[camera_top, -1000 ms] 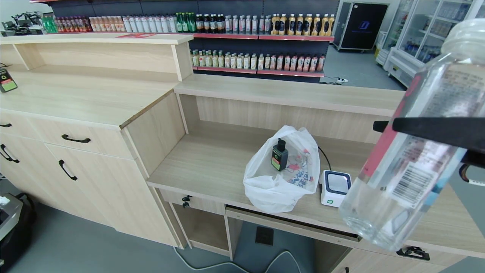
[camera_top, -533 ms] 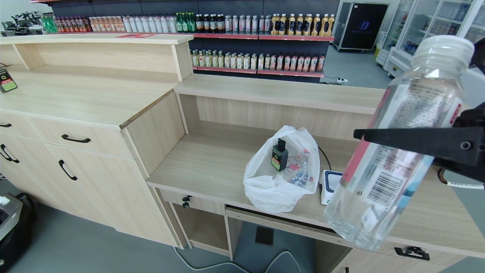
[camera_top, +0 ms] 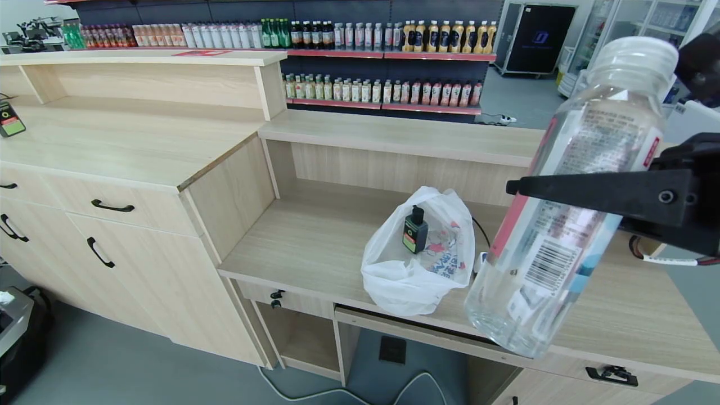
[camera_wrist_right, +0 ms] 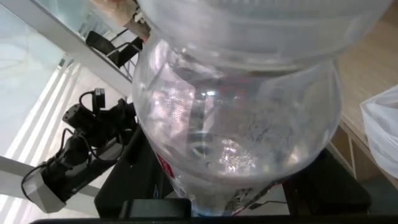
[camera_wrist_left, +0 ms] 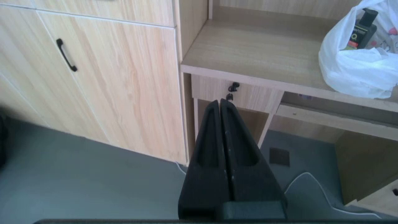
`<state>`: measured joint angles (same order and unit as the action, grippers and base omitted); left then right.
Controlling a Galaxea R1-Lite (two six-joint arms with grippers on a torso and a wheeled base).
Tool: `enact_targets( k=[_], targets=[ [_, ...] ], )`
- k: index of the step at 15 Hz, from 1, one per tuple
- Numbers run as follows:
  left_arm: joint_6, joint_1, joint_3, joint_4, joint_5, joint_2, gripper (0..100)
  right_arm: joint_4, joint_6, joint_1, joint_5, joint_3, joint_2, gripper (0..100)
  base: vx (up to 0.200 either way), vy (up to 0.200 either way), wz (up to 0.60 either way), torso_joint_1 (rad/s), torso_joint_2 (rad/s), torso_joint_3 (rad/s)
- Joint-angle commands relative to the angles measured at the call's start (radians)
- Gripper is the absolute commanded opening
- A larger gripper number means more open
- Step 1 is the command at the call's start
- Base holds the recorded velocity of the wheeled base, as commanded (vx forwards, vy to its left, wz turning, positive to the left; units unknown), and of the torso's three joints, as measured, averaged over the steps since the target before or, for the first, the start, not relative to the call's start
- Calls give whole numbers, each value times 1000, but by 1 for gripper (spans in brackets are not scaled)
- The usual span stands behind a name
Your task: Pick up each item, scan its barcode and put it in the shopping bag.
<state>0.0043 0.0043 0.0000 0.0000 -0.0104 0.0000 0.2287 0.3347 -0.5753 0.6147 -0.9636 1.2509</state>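
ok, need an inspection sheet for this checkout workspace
Surface: light wood counter; its lower desk level bears the bag.
Job's things: water bottle tilted in the air, barcode facing the head camera; white shopping bag open on the desk, black pump bottle in its mouth; scanner mostly hidden behind the water bottle.
Clutter: small handheld device on the upper counter, far left.
Grippers: right gripper shut on the water bottle; left gripper shut, empty, held up in the air.
Cables: black cable behind the bag; white cable on the floor.
Surroundings: drink shelves, glass fridges.
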Motion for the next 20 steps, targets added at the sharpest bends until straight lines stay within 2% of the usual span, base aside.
enact_targets(
  k=[1, 4, 5, 7, 8, 11, 13, 14, 16, 17, 18, 20],
  targets=[
    [0, 0, 0, 0, 0, 0, 0, 0, -2, -3, 0, 5, 7, 0, 0, 0, 0, 0, 0, 0],
    [0, 0, 0, 0, 0, 0, 0, 1, -25, 18, -3, 5, 16, 0, 0, 0, 0, 0, 0, 0],
    [0, 0, 0, 0, 0, 0, 0, 1, -51, 66, -4, 5, 25, 0, 0, 0, 0, 0, 0, 0],
    [0, 0, 0, 0, 0, 0, 0, 3, -103, 180, -10, 3, 53, 0, 0, 0, 0, 0, 0, 0],
    [0, 0, 0, 0, 0, 0, 0, 21, -148, 270, -46, 2, 87, 0, 0, 0, 0, 0, 0, 0],
    [0, 0, 0, 0, 0, 0, 0, 198, -286, 496, -164, 54, 206, 0, 0, 0, 0, 0, 0, 0],
    [0, 0, 0, 0, 0, 0, 0, 314, -353, 601, -174, 100, 265, 0, 0, 0, 0, 0, 0, 0],
    [0, 0, 0, 0, 0, 0, 0, 363, -381, 631, -213, 102, 300, 0, 0, 0, 0, 0, 0, 0],
    [0, 0, 0, 0, 0, 0, 0, 388, -500, 658, -403, 128, 337, 0, 0, 0, 0, 0, 0, 0],
    [0, 0, 0, 0, 0, 0, 0, 388, -546, 669, -452, 135, 349, 0, 0, 0, 0, 0, 0, 0],
    [0, 0, 0, 0, 0, 0, 0, 394, -654, 701, -517, 151, 372, 0, 0, 0, 0, 0, 0, 0],
    [0, 0, 0, 0, 0, 0, 0, 434, -772, 723, -517, 157, 409, 0, 0, 0, 0, 0, 0, 0]
  ],
)
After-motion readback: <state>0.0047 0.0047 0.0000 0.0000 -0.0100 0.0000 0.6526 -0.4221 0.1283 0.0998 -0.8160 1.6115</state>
